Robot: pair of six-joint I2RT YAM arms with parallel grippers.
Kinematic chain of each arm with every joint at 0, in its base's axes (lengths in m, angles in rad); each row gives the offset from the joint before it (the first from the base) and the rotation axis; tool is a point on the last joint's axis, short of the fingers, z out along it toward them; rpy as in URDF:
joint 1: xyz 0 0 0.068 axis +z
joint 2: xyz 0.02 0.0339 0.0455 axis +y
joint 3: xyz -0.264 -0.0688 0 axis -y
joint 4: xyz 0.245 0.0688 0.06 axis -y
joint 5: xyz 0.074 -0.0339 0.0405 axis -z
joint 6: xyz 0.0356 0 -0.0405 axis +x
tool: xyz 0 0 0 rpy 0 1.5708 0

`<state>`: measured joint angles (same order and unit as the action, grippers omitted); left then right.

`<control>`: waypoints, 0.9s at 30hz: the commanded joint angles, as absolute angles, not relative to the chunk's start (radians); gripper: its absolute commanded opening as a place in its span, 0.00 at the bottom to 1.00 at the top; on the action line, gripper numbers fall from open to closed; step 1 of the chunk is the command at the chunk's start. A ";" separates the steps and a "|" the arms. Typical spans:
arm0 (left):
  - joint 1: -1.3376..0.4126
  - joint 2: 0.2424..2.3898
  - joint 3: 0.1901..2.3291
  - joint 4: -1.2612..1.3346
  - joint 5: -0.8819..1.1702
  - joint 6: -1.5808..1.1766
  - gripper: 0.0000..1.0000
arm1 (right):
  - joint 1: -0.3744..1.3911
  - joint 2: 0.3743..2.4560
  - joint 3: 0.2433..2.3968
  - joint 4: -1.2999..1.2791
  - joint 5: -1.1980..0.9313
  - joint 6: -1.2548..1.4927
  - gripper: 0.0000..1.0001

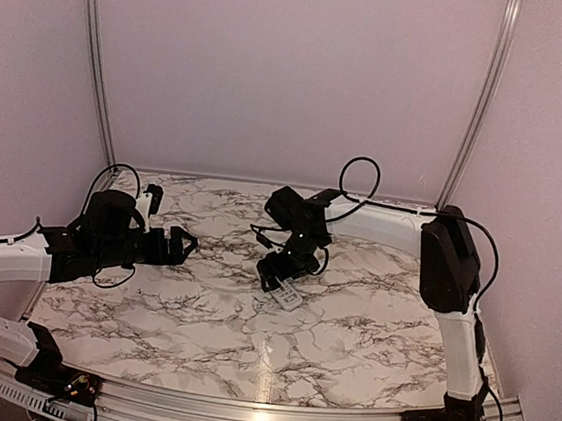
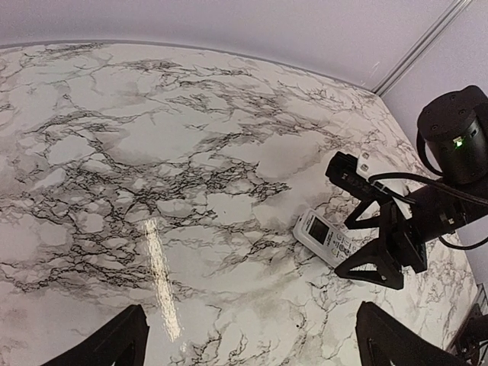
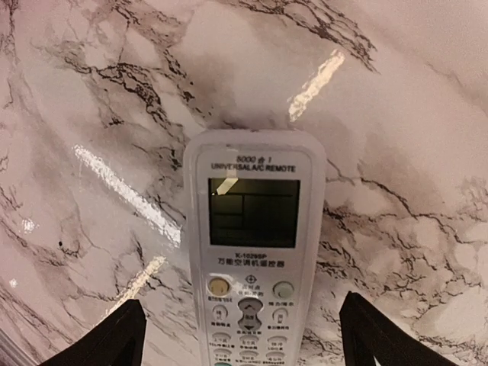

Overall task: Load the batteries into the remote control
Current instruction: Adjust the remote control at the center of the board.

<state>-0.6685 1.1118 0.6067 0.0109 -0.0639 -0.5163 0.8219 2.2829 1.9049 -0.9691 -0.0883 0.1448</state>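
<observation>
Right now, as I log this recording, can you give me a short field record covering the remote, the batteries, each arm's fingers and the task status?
remote control: lies flat on the marble table, screen and buttons up, back hidden
batteries: none visible in any view
right fingers: spread, one on each side of the remote, gaps showing, holding nothing
left fingers: open, empty, over bare marble, well apart from the remote
task status: cannot tell; the battery bay faces down
</observation>
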 commanded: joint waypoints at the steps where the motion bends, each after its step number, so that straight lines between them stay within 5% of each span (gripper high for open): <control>1: -0.663 1.076 0.634 0.002 -0.058 -0.511 0.99 | 0.775 2.094 1.768 -0.817 -0.080 0.140 0.87; 10: -0.663 1.053 0.648 -0.062 -0.042 -0.518 0.99 | 0.689 1.921 1.448 -0.644 -0.005 0.118 0.89; 27: -0.663 1.055 0.677 -0.072 -0.018 -0.536 0.99 | 0.718 1.993 1.342 -0.540 0.113 0.104 0.89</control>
